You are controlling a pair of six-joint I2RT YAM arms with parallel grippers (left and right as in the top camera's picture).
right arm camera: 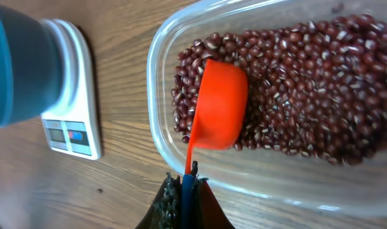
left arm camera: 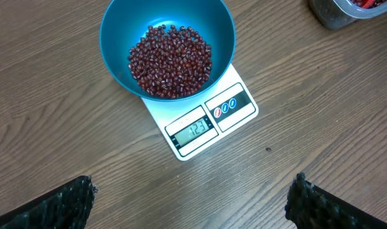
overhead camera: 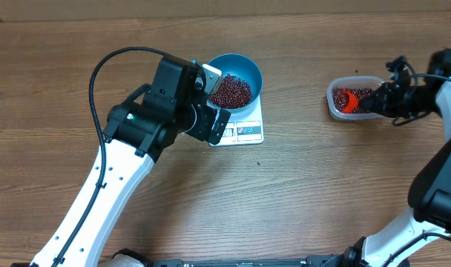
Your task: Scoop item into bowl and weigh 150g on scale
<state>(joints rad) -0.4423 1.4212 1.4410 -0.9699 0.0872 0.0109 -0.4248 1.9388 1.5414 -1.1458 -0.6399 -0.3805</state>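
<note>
On your left, the left gripper hangs over the near-left edge of the blue bowl, jaws spread wide with nothing between them. From overhead the arm hides part of the scale. The left wrist view clears that up: the two dark fingertips sit at the bottom corners with bare table between them. The bowl stands on the far part of the white scale, and a heap of maroon beans covers its bottom. Only this view lets you read the display, which shows what looks like 123.

Further right, well apart from the scale, the clear tub holds more beans and the red scoop. Overhead, you can make out the right gripper as the dark hardware at the tub's right end. The right wrist view shows it: the jaws are closed on the end of the scoop's thin handle. The cup lies on its side in the beans near one end of the tub, with the scale and bowl off to one side.
</note>
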